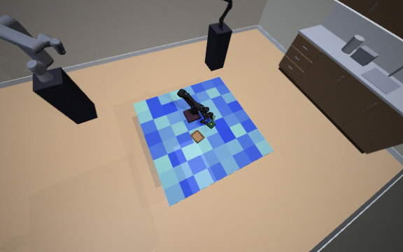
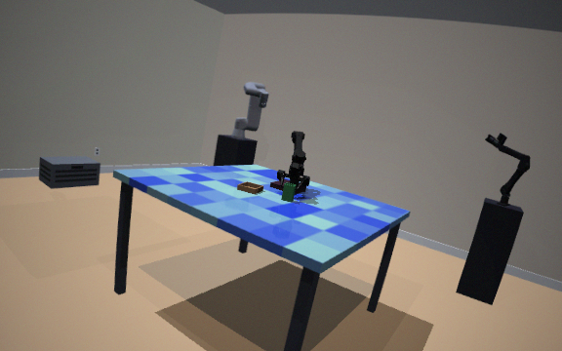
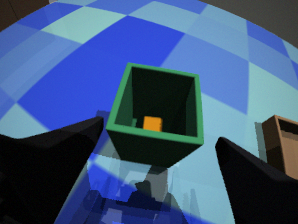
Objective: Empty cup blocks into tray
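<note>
Two black tapered fingers [image 1: 208, 121] [image 2: 294, 183] are standing wide open, gripping nothing, with the green square-mouthed cup [image 2: 289, 192] [image 3: 156, 107] sitting upright just beyond and between their tips on the blue patchwork worktop [image 1: 229, 150] [image 2: 261, 214] [image 3: 220, 82]. An orange block [image 3: 152, 123] is lying inside the cup, while the shallow brown rectangular tray [image 1: 197, 136] [image 2: 250, 190] [image 3: 272, 142] is resting nearby, apart from the cup.

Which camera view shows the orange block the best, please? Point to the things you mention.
The wrist view: it looks down into the green cup [image 1: 211, 124] [image 2: 289, 192] [image 3: 150, 150], where the orange block [image 3: 152, 123] shows. The top view shows the cup too small to tell; the exterior view shows only its outside.
</note>
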Robot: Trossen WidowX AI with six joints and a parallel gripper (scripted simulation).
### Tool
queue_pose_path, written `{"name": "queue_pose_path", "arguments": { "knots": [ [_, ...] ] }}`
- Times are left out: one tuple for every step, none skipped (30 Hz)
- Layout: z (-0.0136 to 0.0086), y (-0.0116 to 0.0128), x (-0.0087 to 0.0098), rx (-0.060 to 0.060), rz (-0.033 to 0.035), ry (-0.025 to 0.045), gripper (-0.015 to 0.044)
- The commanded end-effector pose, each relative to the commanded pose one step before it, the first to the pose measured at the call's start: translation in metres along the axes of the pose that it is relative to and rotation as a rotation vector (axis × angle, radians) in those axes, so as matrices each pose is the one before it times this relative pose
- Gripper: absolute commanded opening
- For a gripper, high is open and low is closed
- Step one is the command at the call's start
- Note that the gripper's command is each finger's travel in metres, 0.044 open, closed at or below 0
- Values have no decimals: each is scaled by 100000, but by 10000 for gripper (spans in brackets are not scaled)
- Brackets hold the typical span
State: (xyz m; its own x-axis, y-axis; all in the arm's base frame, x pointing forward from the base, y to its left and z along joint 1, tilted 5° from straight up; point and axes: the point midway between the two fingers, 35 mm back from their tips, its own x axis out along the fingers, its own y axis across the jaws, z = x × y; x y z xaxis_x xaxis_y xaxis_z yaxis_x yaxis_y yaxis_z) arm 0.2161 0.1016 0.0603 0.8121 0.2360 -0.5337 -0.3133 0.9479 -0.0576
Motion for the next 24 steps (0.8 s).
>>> {"name": "queue_pose_path", "arguments": {
  "knots": [
    [-148,11,540,-657,152,460,440],
    [-6,-1,154,-2,-2,-9,440],
    [-9,-2,154,-3,-2,-9,440],
    [-7,0,151,-2,-2,-8,440],
    [-10,-1,153,-2,-2,-8,440],
    [-13,-2,153,-3,-2,-8,440],
    [-11,0,150,-2,-2,-7,440],
    [-14,-1,153,-2,-2,-7,440],
    [-16,-2,152,-3,-2,-7,440],
    [-15,0,149,-2,-2,-6,440],
    [-18,-1,152,-2,-2,-7,440],
    [-20,-2,151,-3,-2,-7,440],
    [-19,0,148,-2,-2,-6,440],
    [-23,-1,150,-2,-2,-6,440],
    [-25,-2,150,-2,-2,-6,440],
    [-28,0,162,-2,-2,-6,440],
    [-32,-1,164,-3,-2,-6,440],
    [-35,-2,163,-3,-2,-6,440],
    [-39,-3,163,-3,-2,-6,440],
    [-42,-4,162,-3,-2,-6,440],
    [-37,-4,132,-3,-2,-5,440],
    [-13,0,59,-1,-1,-3,414],
    [-13,0,59,-1,-1,-3,387],
    [0,0,0,0,0,0,361]
  ]
}}
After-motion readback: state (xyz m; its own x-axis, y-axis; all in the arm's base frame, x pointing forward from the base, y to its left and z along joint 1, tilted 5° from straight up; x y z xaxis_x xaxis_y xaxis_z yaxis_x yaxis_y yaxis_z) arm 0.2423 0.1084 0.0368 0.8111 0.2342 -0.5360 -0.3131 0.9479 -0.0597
